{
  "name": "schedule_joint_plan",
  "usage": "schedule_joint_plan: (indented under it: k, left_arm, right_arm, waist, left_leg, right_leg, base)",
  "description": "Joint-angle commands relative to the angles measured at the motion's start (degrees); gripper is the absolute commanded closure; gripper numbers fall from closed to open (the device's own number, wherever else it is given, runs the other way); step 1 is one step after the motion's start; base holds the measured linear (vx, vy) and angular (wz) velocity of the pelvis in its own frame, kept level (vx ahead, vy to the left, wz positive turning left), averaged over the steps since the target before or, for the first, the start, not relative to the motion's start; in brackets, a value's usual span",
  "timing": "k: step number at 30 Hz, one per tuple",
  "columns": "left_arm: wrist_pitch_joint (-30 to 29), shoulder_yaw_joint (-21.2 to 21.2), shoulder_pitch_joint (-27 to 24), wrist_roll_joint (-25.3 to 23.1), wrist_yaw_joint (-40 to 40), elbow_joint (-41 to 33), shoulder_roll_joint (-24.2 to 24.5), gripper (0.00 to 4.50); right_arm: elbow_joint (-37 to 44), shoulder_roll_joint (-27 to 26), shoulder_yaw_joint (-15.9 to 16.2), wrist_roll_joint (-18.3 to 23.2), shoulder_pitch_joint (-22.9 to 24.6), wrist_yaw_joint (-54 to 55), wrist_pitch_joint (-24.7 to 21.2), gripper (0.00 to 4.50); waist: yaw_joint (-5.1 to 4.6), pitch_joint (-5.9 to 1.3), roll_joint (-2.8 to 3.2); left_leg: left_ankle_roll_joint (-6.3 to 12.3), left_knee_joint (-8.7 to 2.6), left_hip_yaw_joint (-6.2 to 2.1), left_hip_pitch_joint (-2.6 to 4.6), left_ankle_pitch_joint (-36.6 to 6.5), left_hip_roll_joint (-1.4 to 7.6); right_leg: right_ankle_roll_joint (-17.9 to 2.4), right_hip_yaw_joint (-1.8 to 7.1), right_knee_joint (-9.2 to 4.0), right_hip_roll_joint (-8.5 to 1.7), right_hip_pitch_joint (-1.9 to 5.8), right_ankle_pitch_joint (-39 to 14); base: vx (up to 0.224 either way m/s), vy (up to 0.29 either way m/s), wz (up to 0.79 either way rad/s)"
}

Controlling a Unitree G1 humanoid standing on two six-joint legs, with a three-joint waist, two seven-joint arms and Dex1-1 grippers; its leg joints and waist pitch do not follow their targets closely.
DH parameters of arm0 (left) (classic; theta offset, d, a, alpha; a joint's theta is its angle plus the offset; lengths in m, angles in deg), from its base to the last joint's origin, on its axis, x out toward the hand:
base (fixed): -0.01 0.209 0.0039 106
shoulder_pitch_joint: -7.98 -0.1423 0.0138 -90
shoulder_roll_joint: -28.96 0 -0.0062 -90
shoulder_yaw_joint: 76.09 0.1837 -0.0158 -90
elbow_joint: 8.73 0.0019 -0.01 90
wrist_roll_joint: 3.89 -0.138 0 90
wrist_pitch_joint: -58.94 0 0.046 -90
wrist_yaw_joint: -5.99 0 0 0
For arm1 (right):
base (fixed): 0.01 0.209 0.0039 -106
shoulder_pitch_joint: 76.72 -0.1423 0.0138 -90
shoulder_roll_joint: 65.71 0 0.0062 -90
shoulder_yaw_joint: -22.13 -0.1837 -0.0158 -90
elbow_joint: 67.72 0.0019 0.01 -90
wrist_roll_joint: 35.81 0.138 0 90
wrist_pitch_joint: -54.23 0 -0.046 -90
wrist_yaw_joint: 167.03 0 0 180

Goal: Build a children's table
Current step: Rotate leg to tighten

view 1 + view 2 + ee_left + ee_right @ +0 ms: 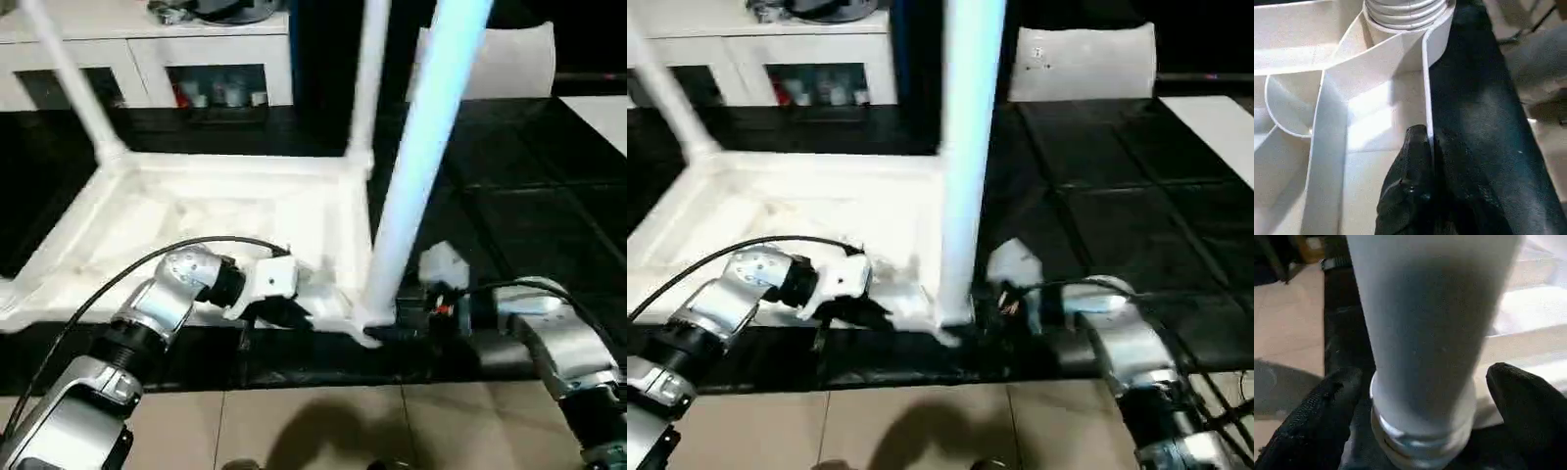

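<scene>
The children's table lies upside down on a black mat, the ribbed underside of its top (196, 215) facing up. Two white legs (73, 73) (370, 69) stand in the far corner sockets. A third leg (421, 147) rises from the near right socket, its threaded base (1405, 10) seated in the corner. My left gripper (289, 313) is shut on the top's near rim (1426, 88), just left of that corner, with one black finger (1415, 186) pressed against the thin wall. My right gripper (1422, 382) stands open around the base of the near leg, its fingers (1327, 401) apart from the tube on both sides.
A white cabinet (147, 49) with dark openings stands at the back. A white panel (509, 59) leans at the back right. A black-covered worktable spreads to the right, and tan tiles (313, 421) run along the near edge.
</scene>
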Motion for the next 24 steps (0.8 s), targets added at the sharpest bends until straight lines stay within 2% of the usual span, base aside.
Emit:
schedule_joint_plan:
  k: [1, 3, 6, 7, 10, 11, 16, 18, 24]
  left_arm:
    - [2.8, 1.6, 2.5, -0.5, -2.7, -0.2, -0.1, 4.50]
    - [3.2, 1.7, 2.6, -0.7, -3.1, 0.0, -0.1, 4.50]
    - [4.0, 1.9, 2.8, -0.8, -3.5, 0.6, -0.1, 4.50]
    - [4.6, 2.0, 3.0, -0.8, -3.9, 1.1, 0.0, 4.50]
    - [5.1, 2.0, 3.1, -0.8, -4.1, 1.7, 0.0, 4.50]
    - [5.5, 2.0, 3.2, -0.9, -4.1, 2.0, 0.0, 4.50]
    - [6.6, 2.1, 3.4, -1.3, -4.1, 3.4, 0.2, 4.50]
    - [6.6, 2.0, 3.5, -1.3, -4.0, 3.6, 0.3, 4.50]
    - [3.7, 0.1, 2.9, 0.6, -2.6, 3.2, -0.5, 4.50]
  right_arm:
    - [-1.9, -0.3, 0.8, -0.9, -2.1, -1.3, 1.1, 0.05]
    - [-3.3, -0.9, 1.2, -1.1, -3.0, -1.6, 1.5, 0.38]
    - [-4.3, -1.3, 1.9, -0.8, -3.8, -2.5, 1.5, 0.44]
    - [-4.9, -1.5, 2.3, -0.6, -4.3, -3.1, 1.6, 0.73]
    - [-5.4, -1.5, 2.5, -0.7, -4.5, -3.6, 2.0, 0.86]
    - [-5.6, -1.6, 2.7, -0.8, -4.7, -3.9, 2.2, 0.99]
    - [-6.7, -1.6, 2.9, -0.7, -5.0, -4.8, 2.5, 1.43]
    - [-6.7, -1.7, 2.9, -0.5, -4.9, -4.9, 2.3, 1.67]
    - [-4.8, -3.6, 1.3, 2.8, -3.3, -4.2, -1.5, 1.76]
  waist:
    - [-0.17, -4.25, -1.05]
    - [-0.20, -4.24, -1.02]
    - [-0.12, -4.32, -0.88]
    - [-0.10, -4.35, -0.77]
    - [-0.03, -4.40, -0.80]
    - [-0.04, -4.37, -0.64]
    - [0.04, -4.42, -0.74]
    - [0.08, -4.39, -0.61]
    - [0.14, -4.41, -0.64]
  left_leg:
    - [5.35, -3.80, 1.10, -0.80, -6.0, 0.02]
    - [5.24, -3.75, 1.15, -0.86, -6.1, -0.03]
    - [5.26, -3.76, 1.12, -0.81, -5.7, 0.09]
    - [5.30, -3.73, 1.11, -0.86, -5.6, 0.09]
    - [5.22, -3.73, 1.11, -0.82, -5.7, 0.14]
    - [5.23, -3.71, 1.13, -0.83, -6.0, 0.11]
    - [5.00, -3.70, 1.14, -0.84, -6.0, 0.02]
    - [4.98, -3.72, 1.11, -0.85, -6.0, 0.03]
    - [5.04, -3.72, 1.11, -0.87, -5.8, 0.15]
  right_leg:
    - [-5.7, 3.10, -3.97, -2.81, 3.89, -21.5]
    - [-5.7, 3.09, -4.02, -2.83, 3.94, -21.4]
    - [-5.9, 3.11, -3.87, -2.76, 3.94, -20.4]
    - [-6.1, 3.10, -3.80, -2.71, 3.98, -20.0]
    - [-6.4, 3.12, -3.72, -2.75, 3.99, -19.7]
    - [-6.3, 3.12, -3.80, -2.71, 3.99, -19.6]
    - [-6.0, 3.04, -3.83, -2.67, 4.10, -20.1]
    - [-6.0, 3.04, -3.85, -2.68, 4.07, -20.3]
    - [-6.5, 3.08, -3.76, -2.71, 4.06, -19.7]
  base:
    - [0.000, 0.000, 0.00]
    - [0.000, 0.000, 0.00]
    - [0.000, 0.000, 0.00]
    - [0.000, 0.000, 0.00]
    - [0.000, 0.000, 0.00]
    - [0.000, 0.000, 0.00]
    - [0.000, 0.000, 0.00]
    - [0.000, 0.000, 0.00]
    - [0.000, 0.000, 0.00]
